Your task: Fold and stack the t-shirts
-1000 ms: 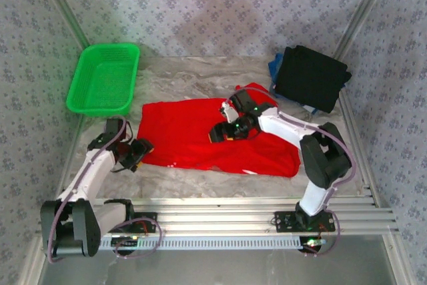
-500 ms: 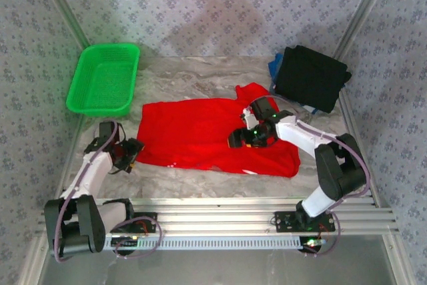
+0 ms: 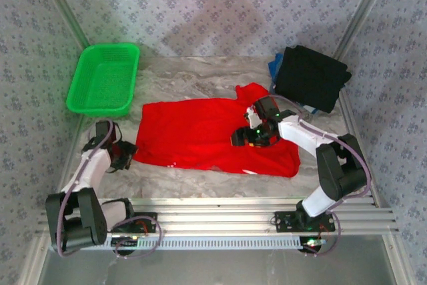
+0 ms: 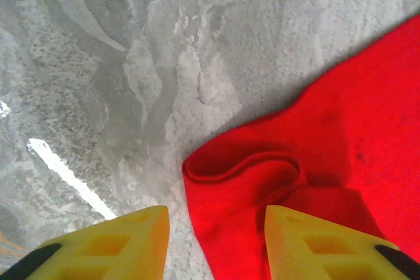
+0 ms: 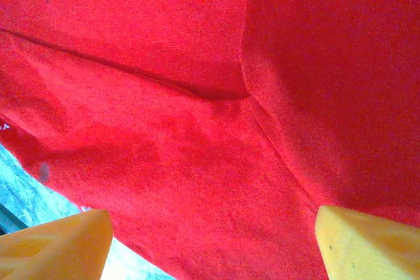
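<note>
One red t-shirt (image 3: 213, 135) lies spread across the middle of the table (image 3: 200, 78), not yet folded, with a sleeve poking toward the far right. The folded black t-shirt (image 3: 310, 78) sits in the far right corner on top of a blue one (image 3: 273, 66), so the stack is started. The red cloth looks light, limp and slack (it rucks into a small rolled lip at its left edge, seen from the left wrist). I'd say it wants pinching right at a hem or corner, since a hold in the middle would only bunch it.

The left gripper (image 3: 123, 153) is at that left edge with its fingers (image 4: 118, 244) partly apart, one over bare table and one over red cloth. Nothing is clamped between them. The right gripper (image 3: 248, 138) hovers low over the shirt's right half, jaws spread wide and empty. The green basket (image 3: 103, 78) stands far left, unused.

Against a second ago, the right gripper has shifted from the shirt's middle toward its right side. The left gripper has drawn back leftward and its fingers have narrowed.
</note>
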